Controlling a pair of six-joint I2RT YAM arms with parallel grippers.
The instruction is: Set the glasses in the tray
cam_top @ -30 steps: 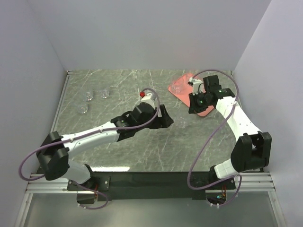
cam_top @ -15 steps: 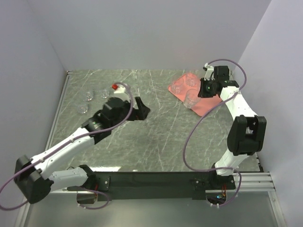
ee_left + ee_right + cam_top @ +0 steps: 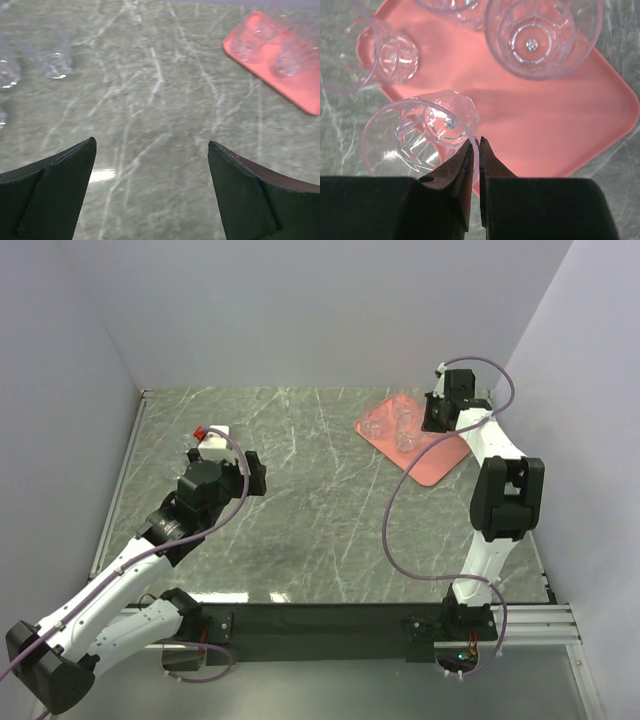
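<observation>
My right gripper (image 3: 475, 141) pinching glass (image 3: 420, 135) by rim at tray (image 3: 545, 115), 1 o'clock, beside other glasses (image 3: 542, 35); left gripper (image 3: 151, 141) gaping wide, empty; remaining glasses (image 3: 50, 55) waiting, 10 o'clock.

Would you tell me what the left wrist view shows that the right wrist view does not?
Only left wrist: loose glasses on the table, and the open left end effector. Only right wrist: the right end effector pinching a glass by its rim. Both: the tray with glasses on it.
</observation>
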